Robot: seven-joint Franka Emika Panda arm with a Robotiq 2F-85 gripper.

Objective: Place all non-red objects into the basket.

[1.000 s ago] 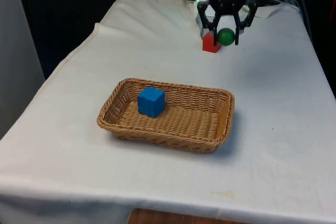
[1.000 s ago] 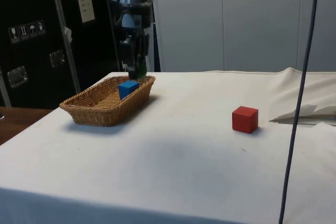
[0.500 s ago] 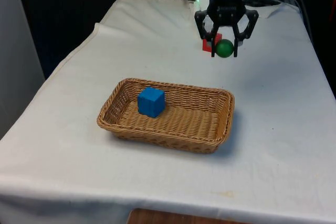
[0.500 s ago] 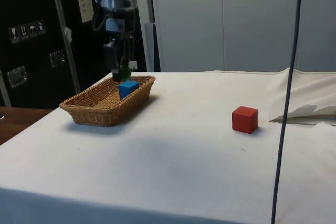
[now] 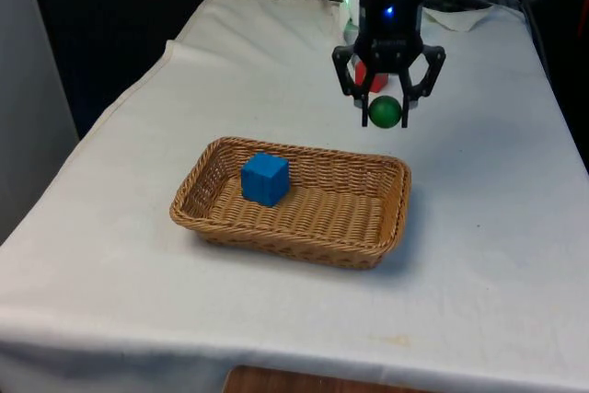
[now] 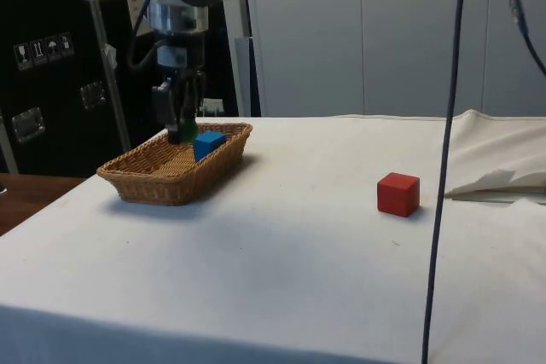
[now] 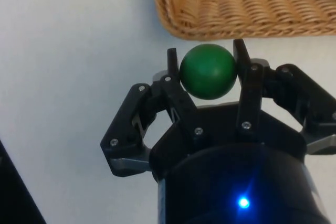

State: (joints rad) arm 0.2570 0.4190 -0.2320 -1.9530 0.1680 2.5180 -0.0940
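Above the tabletop, black claw clamped on small green ball, airborne at 1 o'clock of woven wicker basket. Blue cube already inside. Transport step; next: carry over the rim, release. Red cube stays.

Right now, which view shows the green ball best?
The wrist view: the green ball sits large between the gripper fingers. The front view shows it small, above the cloth beyond the basket; the side view barely shows it.
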